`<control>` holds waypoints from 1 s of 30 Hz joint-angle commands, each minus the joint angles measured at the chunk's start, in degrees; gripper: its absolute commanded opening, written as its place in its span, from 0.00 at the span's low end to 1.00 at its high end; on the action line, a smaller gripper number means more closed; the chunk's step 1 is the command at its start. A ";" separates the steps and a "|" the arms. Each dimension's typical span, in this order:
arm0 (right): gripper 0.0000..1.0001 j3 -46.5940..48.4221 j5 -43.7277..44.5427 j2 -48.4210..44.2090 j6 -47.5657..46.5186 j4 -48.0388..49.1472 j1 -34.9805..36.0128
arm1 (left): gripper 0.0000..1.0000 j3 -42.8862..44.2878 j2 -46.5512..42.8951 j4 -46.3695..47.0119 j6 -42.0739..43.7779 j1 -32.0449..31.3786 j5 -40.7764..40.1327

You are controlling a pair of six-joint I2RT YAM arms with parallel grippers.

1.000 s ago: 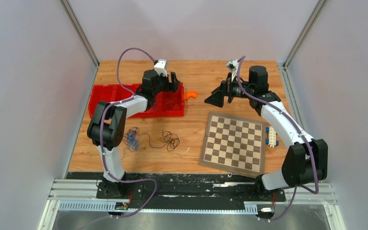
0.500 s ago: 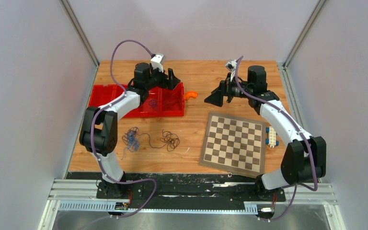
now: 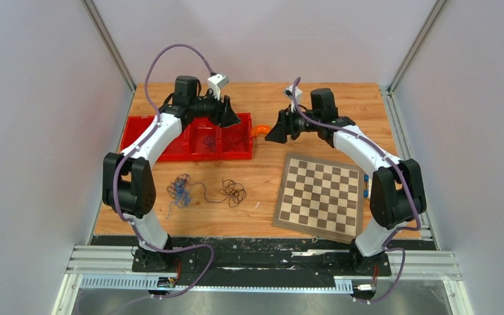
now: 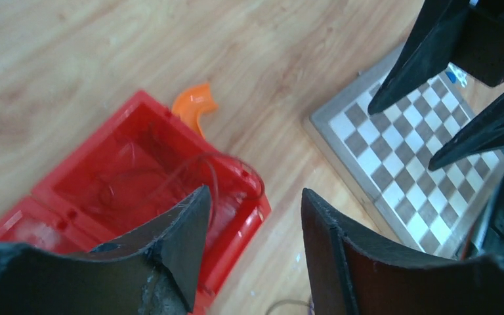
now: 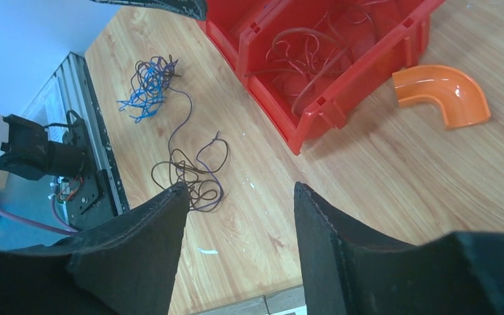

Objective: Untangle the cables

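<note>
A blue tangle of cables (image 3: 180, 190) and a dark brown-black tangle (image 3: 233, 191), joined by one thin strand, lie on the wooden table in front of the red bin (image 3: 170, 156). The right wrist view shows the blue tangle (image 5: 147, 88) and the dark one (image 5: 193, 174). More thin wires (image 5: 315, 59) lie in the bin's right compartment and show in the left wrist view (image 4: 216, 170). My left gripper (image 3: 231, 118) is open and empty above the bin's right end (image 4: 252, 193). My right gripper (image 3: 274, 133) is open and empty, raised beside the bin (image 5: 239, 187).
An orange elbow piece (image 3: 260, 130) lies between the two grippers, right of the bin (image 5: 443, 92). A chessboard (image 3: 319, 195) lies at the front right (image 4: 407, 131). The two grippers point at each other, close together.
My left gripper has risen higher above the bin's right end. My right gripper has moved left toward the orange elbow. The cables have not moved.
</note>
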 commanded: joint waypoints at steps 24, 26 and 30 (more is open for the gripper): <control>0.72 -9.71 1.44 -4.91 -8.86 -8.98 8.55 | 0.79 -30.59 -15.31 -13.20 0.62 -8.48 -1.21; 0.78 -9.77 2.61 -6.04 -10.26 -9.02 8.57 | 0.71 -30.75 -13.12 -11.90 -1.75 -9.01 -1.28; 0.89 -10.59 5.99 -12.59 -18.49 -11.13 8.31 | 0.26 -27.91 -11.01 -13.42 -1.88 -9.14 -1.61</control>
